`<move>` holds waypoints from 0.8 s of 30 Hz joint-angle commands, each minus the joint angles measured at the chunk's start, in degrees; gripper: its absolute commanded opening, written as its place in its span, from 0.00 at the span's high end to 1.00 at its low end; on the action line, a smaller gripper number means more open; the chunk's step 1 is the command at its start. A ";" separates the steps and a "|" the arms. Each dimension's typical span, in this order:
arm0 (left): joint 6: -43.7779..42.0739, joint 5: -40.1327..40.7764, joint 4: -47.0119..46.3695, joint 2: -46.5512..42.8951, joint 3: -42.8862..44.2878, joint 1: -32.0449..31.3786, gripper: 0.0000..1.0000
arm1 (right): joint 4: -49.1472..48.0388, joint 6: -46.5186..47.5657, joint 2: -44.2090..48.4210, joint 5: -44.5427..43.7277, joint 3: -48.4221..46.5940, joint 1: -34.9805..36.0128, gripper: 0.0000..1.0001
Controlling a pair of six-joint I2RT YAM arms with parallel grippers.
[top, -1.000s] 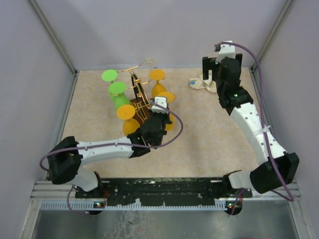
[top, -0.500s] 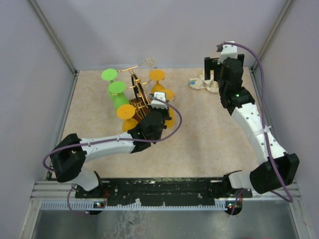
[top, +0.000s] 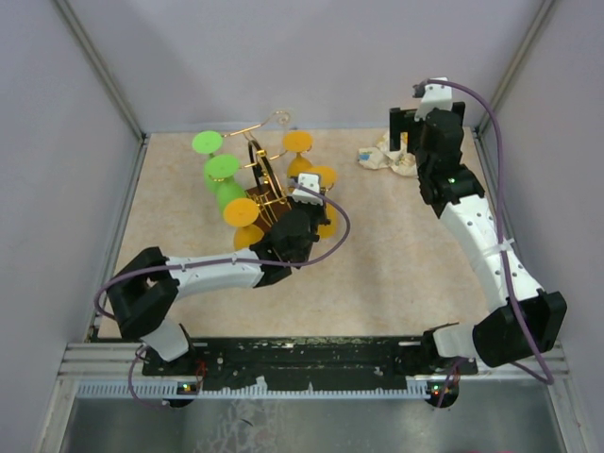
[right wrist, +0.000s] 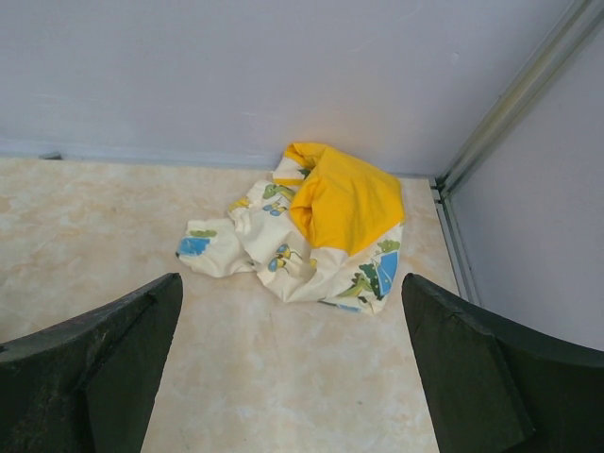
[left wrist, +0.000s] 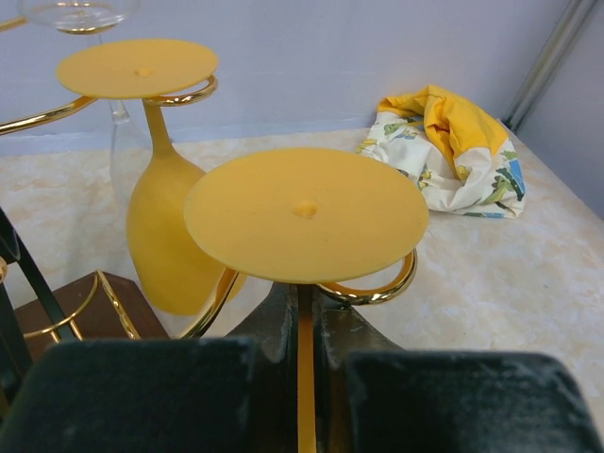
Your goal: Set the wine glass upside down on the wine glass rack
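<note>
My left gripper (left wrist: 304, 326) is shut on the thin stem of an orange wine glass (left wrist: 304, 212) held upside down, its flat foot on top. The foot sits just over a curled gold arm (left wrist: 382, 291) of the wine glass rack (top: 260, 168); I cannot tell if they touch. In the top view the left gripper (top: 302, 215) is at the rack's right side, the held glass's foot (top: 319, 176) beyond it. A second orange glass (left wrist: 168, 247) hangs upside down on another arm. My right gripper (right wrist: 288, 316) is open and empty.
Two green glasses (top: 222, 170) and one more orange one (top: 240, 211) hang on the rack's left and near sides, above its dark wooden base (left wrist: 90, 304). A crumpled yellow and patterned cloth (right wrist: 321, 217) lies by the back right corner, under the right gripper (top: 409, 127).
My left arm has pushed a little further back and right along the rack, carrying the orange glass with it. The right arm has barely moved.
</note>
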State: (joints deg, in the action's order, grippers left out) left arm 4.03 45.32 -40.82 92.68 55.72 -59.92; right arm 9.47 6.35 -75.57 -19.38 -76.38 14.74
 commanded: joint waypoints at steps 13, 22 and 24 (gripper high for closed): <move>-5.05 -9.81 -9.10 3.73 0.69 0.51 1.00 | -2.38 -0.64 2.53 0.92 0.53 -1.57 0.01; -7.63 -12.81 -12.39 0.56 -4.16 -1.63 1.00 | -2.68 -0.77 2.35 1.17 0.79 -2.00 0.01; -7.86 -12.22 -12.58 -0.43 -5.37 -2.21 1.00 | -2.69 -0.81 2.28 1.35 0.79 -2.14 0.01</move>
State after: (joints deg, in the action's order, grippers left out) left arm -2.20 35.27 -50.76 95.09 52.86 -60.58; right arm 9.37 6.13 -75.09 -18.70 -75.40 13.54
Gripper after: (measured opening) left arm 0.031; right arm 0.992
